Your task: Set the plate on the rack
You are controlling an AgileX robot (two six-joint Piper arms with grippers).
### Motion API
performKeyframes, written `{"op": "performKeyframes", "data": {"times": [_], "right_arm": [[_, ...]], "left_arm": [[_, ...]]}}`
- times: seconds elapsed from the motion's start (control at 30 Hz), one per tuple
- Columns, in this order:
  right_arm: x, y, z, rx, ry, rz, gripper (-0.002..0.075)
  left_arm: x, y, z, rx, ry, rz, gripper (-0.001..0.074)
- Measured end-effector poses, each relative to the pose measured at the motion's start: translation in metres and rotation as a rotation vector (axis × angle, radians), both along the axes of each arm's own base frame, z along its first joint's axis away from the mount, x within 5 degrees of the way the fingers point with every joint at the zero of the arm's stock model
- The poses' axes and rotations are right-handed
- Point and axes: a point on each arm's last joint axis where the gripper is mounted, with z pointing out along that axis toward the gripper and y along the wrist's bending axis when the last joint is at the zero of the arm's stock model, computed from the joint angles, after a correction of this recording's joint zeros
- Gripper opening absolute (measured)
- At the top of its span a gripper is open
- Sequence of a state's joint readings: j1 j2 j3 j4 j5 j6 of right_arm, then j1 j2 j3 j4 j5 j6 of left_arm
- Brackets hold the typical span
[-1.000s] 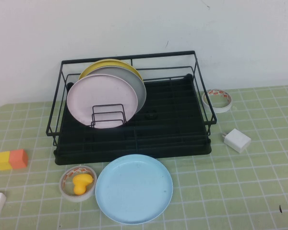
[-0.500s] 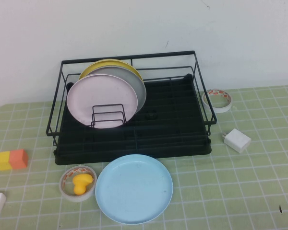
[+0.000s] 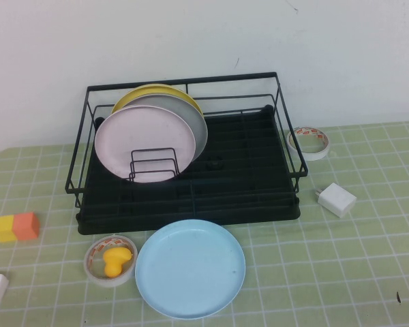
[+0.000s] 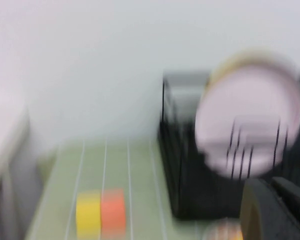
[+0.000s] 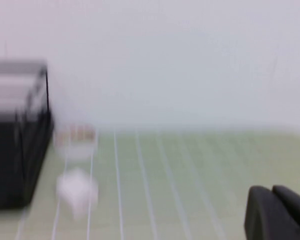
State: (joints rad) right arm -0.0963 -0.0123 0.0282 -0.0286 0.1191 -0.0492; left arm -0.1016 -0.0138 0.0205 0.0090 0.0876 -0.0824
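Nothing moved. Plate lies flat before rack, right half free. Left gripper, right gripper cut off; jaws unreadable.

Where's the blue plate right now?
In the high view the blue plate lies flat on the table, front centre, just before the rack, beside the tape roll holding a yellow duck.

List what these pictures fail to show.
- Left gripper: only a dark blurred corner in the left wrist view, outside the high view.
- Right gripper: likewise, right wrist view.
- Yellow plate in the rack: mostly hidden behind the grey plate.
- Light blue plate: absent from both wrist views.
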Motion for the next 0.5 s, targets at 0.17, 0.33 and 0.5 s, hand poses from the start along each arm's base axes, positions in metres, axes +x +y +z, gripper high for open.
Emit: {"op": "performKeyframes", "data": {"times": [0.17, 0.33, 0.5], "right_arm": [[0.000, 0.000, 0.021, -0.024, -0.232, 0.003, -0.0002], [-0.004, 0.001, 0.039, -0.031, -0.433, 0.008, -0.0002], [-0.006, 0.001, 0.045, -0.076, -0.494, 0.005, -0.0002]], "left_arm": [[-0.002, 0.000, 0.024, -0.026, -0.260, -0.005, -0.0003], [-0.008, 0.000, 0.041, -0.055, -0.461, -0.008, -0.0003], [-0.011, 0.001, 0.047, -0.152, -0.519, -0.024, -0.0003]]}}
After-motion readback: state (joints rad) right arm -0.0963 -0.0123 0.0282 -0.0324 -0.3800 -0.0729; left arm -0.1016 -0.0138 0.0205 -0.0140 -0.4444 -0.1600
